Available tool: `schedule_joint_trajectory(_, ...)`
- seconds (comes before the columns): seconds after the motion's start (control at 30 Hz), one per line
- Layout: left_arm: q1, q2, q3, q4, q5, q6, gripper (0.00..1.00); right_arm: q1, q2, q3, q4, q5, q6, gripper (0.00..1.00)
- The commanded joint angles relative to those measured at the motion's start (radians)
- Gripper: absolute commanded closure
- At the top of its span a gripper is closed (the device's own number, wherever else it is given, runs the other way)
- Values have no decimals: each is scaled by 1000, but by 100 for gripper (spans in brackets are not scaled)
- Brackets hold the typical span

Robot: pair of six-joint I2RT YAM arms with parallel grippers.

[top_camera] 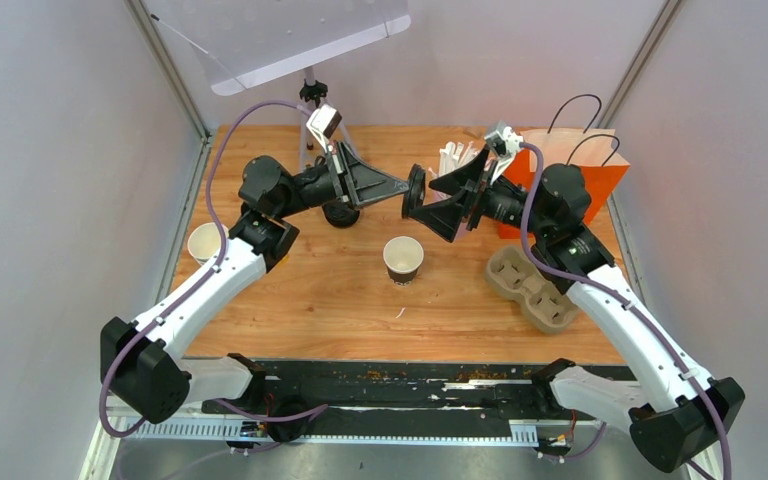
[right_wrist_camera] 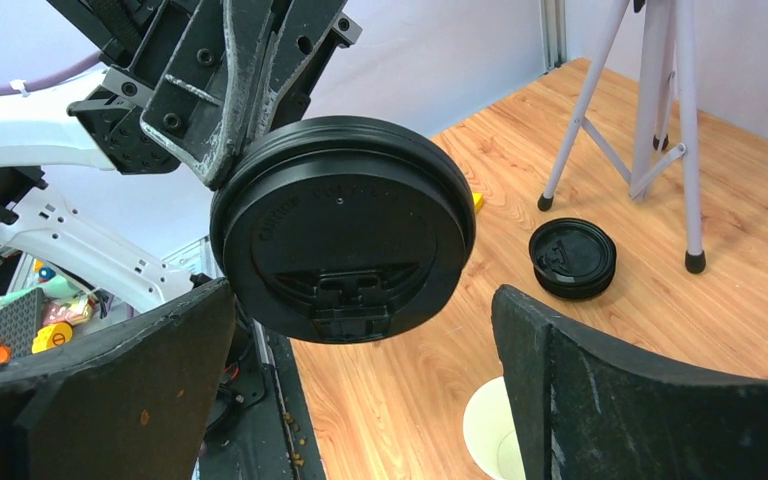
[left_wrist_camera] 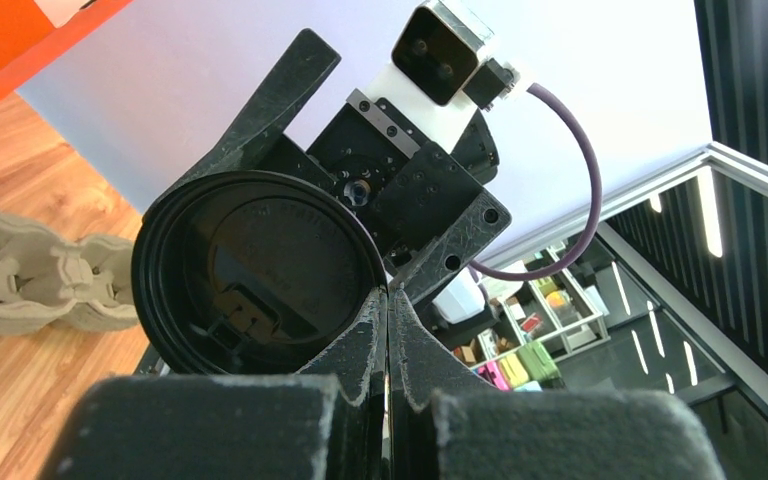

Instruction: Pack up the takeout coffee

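L pincer (left_wrist_camera: 388, 300) is clamped shut on the rim of a black lid (left_wrist_camera: 260, 270), holding it on edge in mid-air, upper centre of the overhead frame. R pincer (right_wrist_camera: 360, 320) faces it w/ jaws spread wide, one pad each side of the lid, neither touching as far as we can tell. We read this as a lid hand-off btwn arms, partway thru the capping step. Nothing is packed yet.

Task's things: one brown-printed cup (top_camera: 403, 258) stands open, no lid, at the centre of the table (top_camera: 310, 300), just below both pincers in the overhead frame. A second cup (top_camera: 203, 242) sits at the left edge, partly behind the L arm, also uncapped. Spare lids (right_wrist_camera: 572, 258) are stacked near the tripod (right_wrist_camera: 650, 120) foot, right side of the R wrist view. Pulp tray (top_camera: 532, 288) lies centre-right w/ empty wells; orange bag (top_camera: 600, 170) is upper right.

Next, in our view: R should close squarely across the lid's width & get a firm hold before L lets go, then turn it flat & line it up over the centre cup. Risk: the rim grip is thin, so the lid could slip or tilt on transfer.
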Motion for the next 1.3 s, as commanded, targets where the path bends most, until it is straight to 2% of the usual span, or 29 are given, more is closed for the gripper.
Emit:
schedule_joint_trajectory(0.0, -2, -34, 0, 65, 20, -19, 100, 5, -30, -23, 82, 20, -26, 0)
schedule_joint_trajectory(1.0, -20, 1, -19, 177, 80, -91, 100, 4, -4, -58, 220, -126, -154, 2)
schedule_joint_trajectory(1.27, -22, 7, -19, 178, 82, -92, 100, 7, -17, -56, 185, -84, -192, 1)
